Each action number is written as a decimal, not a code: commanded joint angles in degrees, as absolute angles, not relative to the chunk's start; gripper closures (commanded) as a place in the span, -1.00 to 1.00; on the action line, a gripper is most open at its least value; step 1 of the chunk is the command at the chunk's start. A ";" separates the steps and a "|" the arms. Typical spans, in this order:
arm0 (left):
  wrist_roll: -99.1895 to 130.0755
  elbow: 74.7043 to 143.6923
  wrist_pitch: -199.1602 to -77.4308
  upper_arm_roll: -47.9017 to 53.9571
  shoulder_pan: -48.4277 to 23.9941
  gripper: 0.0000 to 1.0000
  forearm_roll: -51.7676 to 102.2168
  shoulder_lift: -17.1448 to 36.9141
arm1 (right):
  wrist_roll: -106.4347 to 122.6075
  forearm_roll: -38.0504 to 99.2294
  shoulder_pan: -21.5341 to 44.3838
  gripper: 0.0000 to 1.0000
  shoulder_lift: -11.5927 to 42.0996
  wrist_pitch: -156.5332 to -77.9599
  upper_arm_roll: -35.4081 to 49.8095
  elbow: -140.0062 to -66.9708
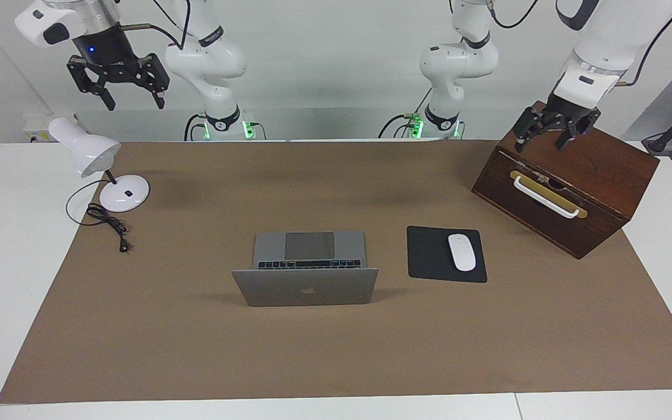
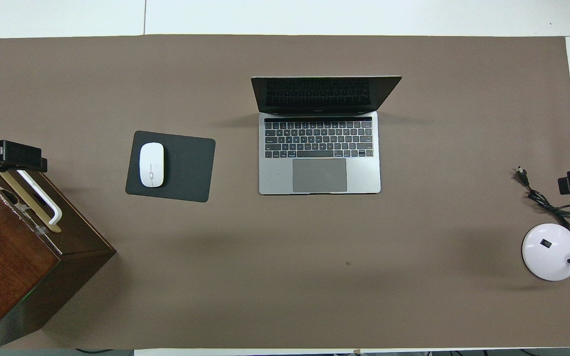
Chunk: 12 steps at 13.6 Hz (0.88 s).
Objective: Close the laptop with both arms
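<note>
a: laptop [image 1: 305,274] sits open near the middle of the brown mat [image 1: 336,350], its lid tipped back past upright and its keyboard end toward the robots. that suits you: both arms can come at the lid from their own ends of the table.

b: where are your grippers?

a: your left gripper [image 1: 549,137] hangs over the wooden box [image 1: 569,186] at the left arm's end, its fingers spread wide and nothing in them. your right gripper [image 1: 119,79] is high over the white desk lamp [image 1: 100,169] at the right arm's end, fingers also apart and empty. both are well apart from the laptop.

b: so nothing has begun?

a: that is my reading. the lid is not yet touched, and the arms look parked clear of the work so the cameras see the table.

b: anything in your way?

a: the black mouse pad [image 2: 171,165] with the white mouse [image 2: 151,164] lies beside the laptop toward the left arm's end, near but not touching. bring the left arm in high enough to pass over it. the lamp's cord [image 2: 542,200] trails on the mat toward the right arm's end, well apart from the laptop.

b: and the approach?

a: i would put one gripper at each top corner of the lid and press evenly, so the thin lid does not twist and the base does not slide on the mat.
</note>
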<state>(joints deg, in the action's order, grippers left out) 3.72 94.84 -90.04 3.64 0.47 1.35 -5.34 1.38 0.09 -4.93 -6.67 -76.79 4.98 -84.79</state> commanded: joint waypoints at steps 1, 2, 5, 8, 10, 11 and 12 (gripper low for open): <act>3.78 94.13 -88.95 4.31 1.32 -1.00 0.62 -5.45 | 0.80 0.09 -5.62 -1.00 -6.85 -76.82 5.54 -84.64; 3.78 94.13 -88.95 4.31 1.23 -1.00 0.70 -5.45 | 0.36 0.09 -5.62 -1.00 -6.77 -76.82 5.54 -84.64; 3.78 94.13 -88.86 4.31 1.23 -1.00 0.70 -5.45 | 0.35 0.18 -5.62 -1.00 -6.77 -76.82 5.54 -84.55; 3.78 94.13 -88.86 4.31 1.23 -1.00 0.70 -5.45 | 0.26 0.18 -5.62 -1.00 -6.77 -76.90 5.62 -84.55; 3.78 94.13 -88.86 4.39 1.23 -1.00 0.70 -5.45 | 0.18 0.09 -5.62 -1.00 -6.94 -76.99 5.80 -84.64; 3.78 94.13 -88.77 4.39 1.23 -1.00 0.70 -5.45 | 0.18 0.09 -5.62 -1.00 -6.94 -77.17 5.80 -84.64; 3.78 94.13 -88.68 4.39 1.14 -1.00 0.70 -5.45 | 0.18 0.09 -5.62 -1.00 -7.03 -77.34 5.71 -84.73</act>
